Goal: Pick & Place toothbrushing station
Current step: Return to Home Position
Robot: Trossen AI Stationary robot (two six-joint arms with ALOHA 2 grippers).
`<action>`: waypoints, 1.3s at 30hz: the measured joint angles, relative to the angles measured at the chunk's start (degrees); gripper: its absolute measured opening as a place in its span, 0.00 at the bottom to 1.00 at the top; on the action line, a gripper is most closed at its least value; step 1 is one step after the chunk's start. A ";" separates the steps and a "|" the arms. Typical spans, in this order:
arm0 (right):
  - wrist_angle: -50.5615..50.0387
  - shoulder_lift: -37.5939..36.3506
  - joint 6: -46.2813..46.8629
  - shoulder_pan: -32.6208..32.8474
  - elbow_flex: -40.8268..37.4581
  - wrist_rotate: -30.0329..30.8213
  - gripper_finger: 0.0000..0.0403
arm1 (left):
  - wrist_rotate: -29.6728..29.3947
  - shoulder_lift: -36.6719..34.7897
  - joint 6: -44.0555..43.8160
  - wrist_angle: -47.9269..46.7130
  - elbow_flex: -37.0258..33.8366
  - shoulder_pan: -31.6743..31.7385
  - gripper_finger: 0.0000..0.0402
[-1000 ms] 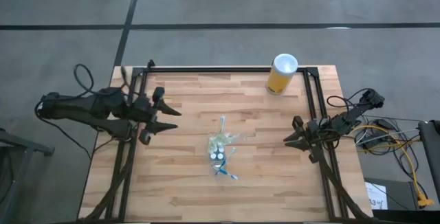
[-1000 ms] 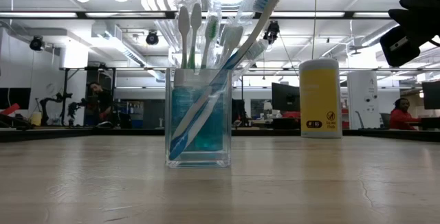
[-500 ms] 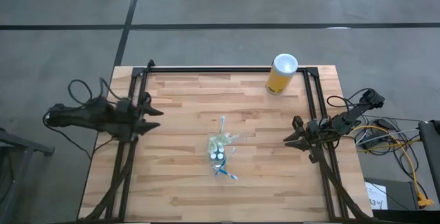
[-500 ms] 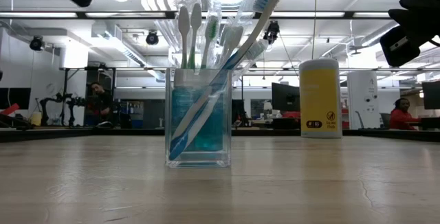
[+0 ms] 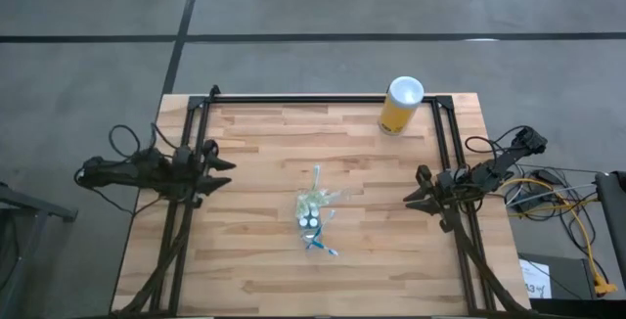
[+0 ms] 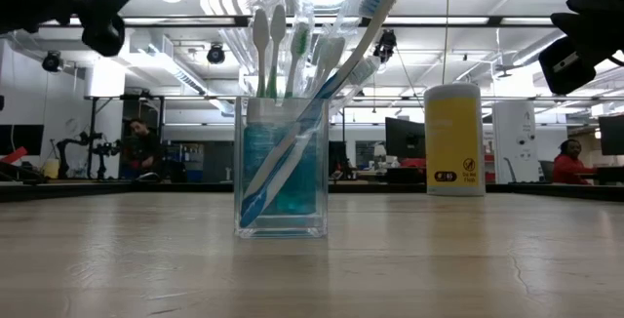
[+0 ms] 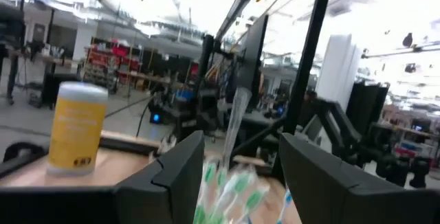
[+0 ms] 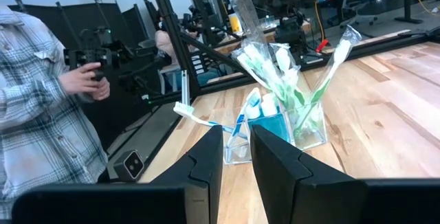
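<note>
Cup [image 5: 313, 216] upright at centre of table [image 5: 254, 270] | left gripper [image 5: 227, 172] at left edge, jaws wide, empty | right gripper [image 5: 413, 187] at right edge, jaws slightly parted, empty | left marginally nearer

Cup [image 6: 282, 226] is clear glossy plastic, toothbrushes [image 6: 261, 45] smooth plastic, table [image 5: 264, 133] matt grainy plank wood, yellow cylinder [image 6: 455, 142] smooth, slightly shiny.

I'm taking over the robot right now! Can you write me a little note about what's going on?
Left gripper: open, empty, at the left edge of the table.
Right gripper: open, empty, at the right edge.
Cup: mid-table, upright, holding the toothbrushes and tubes.
Done: packing, it seems; no brush or tube lies outside the cup.
Left: probably only parking both arms.
</note>
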 joint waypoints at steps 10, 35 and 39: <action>0.00 0.00 0.00 0.00 0.00 0.00 0.19 | -1.36 -1.04 -1.20 -0.13 -4.58 0.00 0.49; 0.00 0.00 0.00 0.00 0.00 0.00 0.19 | -3.10 -0.82 0.71 -5.43 -7.83 0.00 0.49; 0.00 0.00 0.00 0.00 0.00 0.00 0.19 | -3.08 -0.82 4.65 -5.51 -7.86 0.00 0.49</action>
